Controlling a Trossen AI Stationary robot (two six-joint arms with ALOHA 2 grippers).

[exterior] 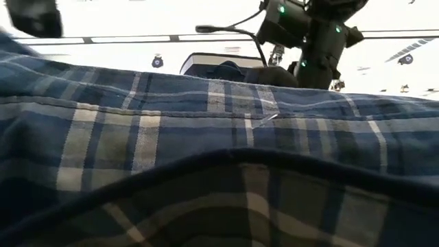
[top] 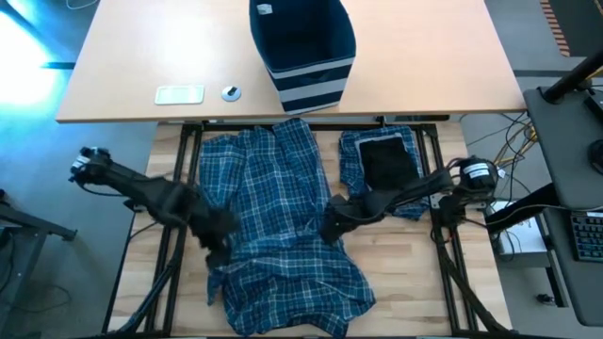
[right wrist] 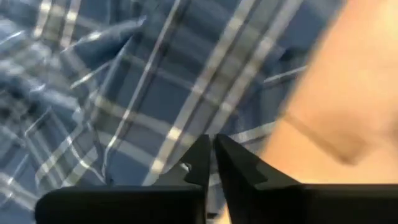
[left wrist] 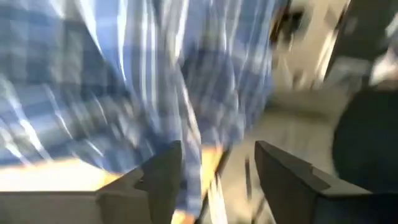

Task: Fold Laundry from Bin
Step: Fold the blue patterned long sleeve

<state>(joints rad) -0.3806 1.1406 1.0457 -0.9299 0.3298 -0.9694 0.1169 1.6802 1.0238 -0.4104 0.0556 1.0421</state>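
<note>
1. Left gripper's fingers (left wrist: pixel 165 177) spread apart, released; plaid cloth hangs just beyond them and its edge drops into the gap, not pinched as far as can be seen.
2. Left gripper (top: pixel 219 237) sits at the left edge of the large plaid garment (top: pixel 278 231), raised well above the front worktop (top: pixel 174 151).
3. Right gripper's fingers (right wrist: pixel 239 165) clenched, tips nearly touching; plaid cloth lies directly ahead at the tips, but whether a fold is caught between them cannot be told.
4. Right gripper (top: pixel 332 224) at the right edge of the same large plaid garment, arm reaching in from the right.
5. Large plaid garment spread out in the middle of the front worktop, between both arms, rumpled at its near end; it fills the low view too.
6. Smaller plaid piece (top: pixel 350 155) lies right of the big one, near the back edge, with a small black piece (top: pixel 388 162) on top of it.
7. Bin (top: pixel 303 47) stands upright on the rear worktop (top: pixel 424 56), navy with pale stripes at the bottom, well apart from both grippers.
8. Flat pale rectangular object (top: pixel 179 94) and small round object (top: pixel 231 92) lie on the rear worktop left of the bin.
</note>
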